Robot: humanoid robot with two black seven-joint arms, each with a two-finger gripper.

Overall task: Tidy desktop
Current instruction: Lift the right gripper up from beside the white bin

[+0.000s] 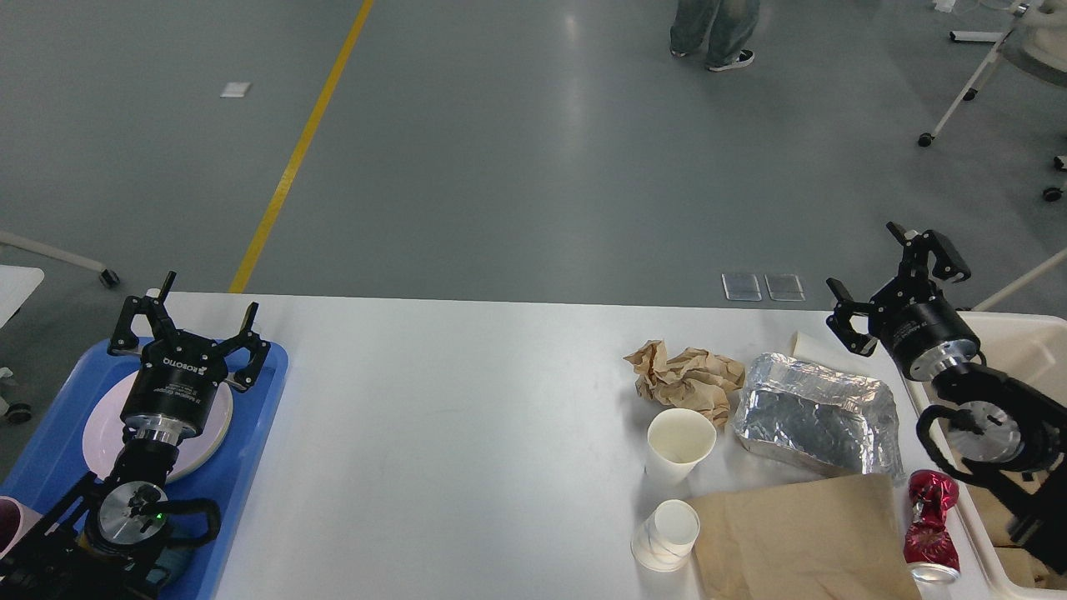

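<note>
The white desktop (433, 417) carries litter at its right end: a crumpled brown paper wad (685, 379), a foil tray (813, 412), an upright paper cup (679, 444), an upside-down cup, a flat brown paper bag (804, 537) and a crushed red can (929, 521). My right gripper (874, 265) is open and empty, raised beyond the table's far right corner, above the foil tray's far end. My left gripper (204, 304) is open and empty over a pink plate (204, 433) on the blue tray (262, 392).
A beige bin (1029, 354) stands at the table's right edge with brown paper inside. A pink cup (10, 517) sits at the blue tray's near left. A person's legs (715, 29) stand on the floor beyond. A white paper scrap (813, 344) lies behind the foil tray.
</note>
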